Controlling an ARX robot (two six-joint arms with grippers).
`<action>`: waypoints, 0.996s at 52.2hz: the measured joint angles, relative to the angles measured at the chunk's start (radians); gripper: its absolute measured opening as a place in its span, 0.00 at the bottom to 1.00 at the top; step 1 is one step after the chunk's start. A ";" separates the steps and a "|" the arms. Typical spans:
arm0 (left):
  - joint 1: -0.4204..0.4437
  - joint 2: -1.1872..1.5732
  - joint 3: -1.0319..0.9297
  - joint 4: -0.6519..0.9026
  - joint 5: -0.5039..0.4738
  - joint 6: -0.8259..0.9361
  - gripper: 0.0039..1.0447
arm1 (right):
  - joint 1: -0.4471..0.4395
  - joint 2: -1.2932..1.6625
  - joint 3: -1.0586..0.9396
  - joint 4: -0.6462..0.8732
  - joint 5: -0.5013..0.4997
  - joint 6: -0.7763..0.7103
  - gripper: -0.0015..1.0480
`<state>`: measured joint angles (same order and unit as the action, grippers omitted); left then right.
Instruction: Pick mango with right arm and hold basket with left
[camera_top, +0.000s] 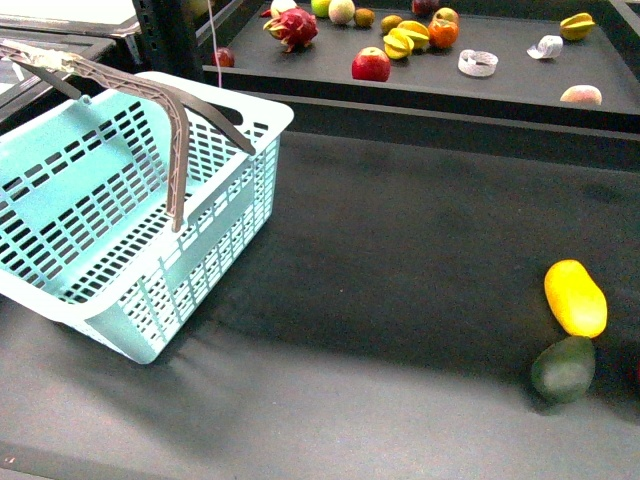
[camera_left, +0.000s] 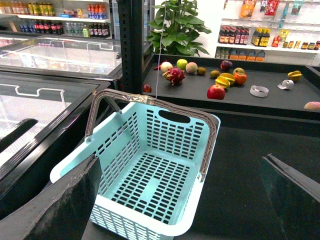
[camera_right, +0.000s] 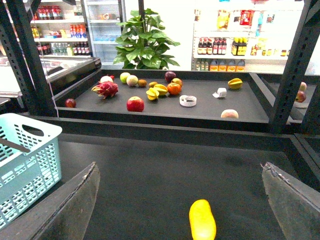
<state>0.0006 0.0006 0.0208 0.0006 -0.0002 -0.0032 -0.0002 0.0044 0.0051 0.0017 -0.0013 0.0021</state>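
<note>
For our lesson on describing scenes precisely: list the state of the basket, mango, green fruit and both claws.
Basket: empty, handles raised.
Mango: lying on the table, ungrasped.
Green fruit: lying beside the mango.
Left claw: open, holding nothing.
Right claw: open, holding nothing.

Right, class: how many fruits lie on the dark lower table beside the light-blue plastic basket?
2. The oval yellow-orange mango lies at the right of the table; the dark green oval fruit sits just nearer the camera. Others may lie outside the picture.
</note>
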 joint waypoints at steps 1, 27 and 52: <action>0.000 0.000 0.000 0.000 0.000 0.000 0.95 | 0.000 0.000 0.000 0.000 0.000 0.000 0.92; 0.000 0.000 0.000 0.000 0.000 0.000 0.95 | 0.000 0.000 0.000 0.000 0.000 0.000 0.92; -0.021 0.013 0.002 -0.021 -0.072 -0.028 0.95 | 0.000 0.000 0.000 0.000 0.000 0.000 0.92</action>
<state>-0.0200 0.0135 0.0227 -0.0200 -0.0727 -0.0315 -0.0002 0.0044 0.0051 0.0017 -0.0017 0.0021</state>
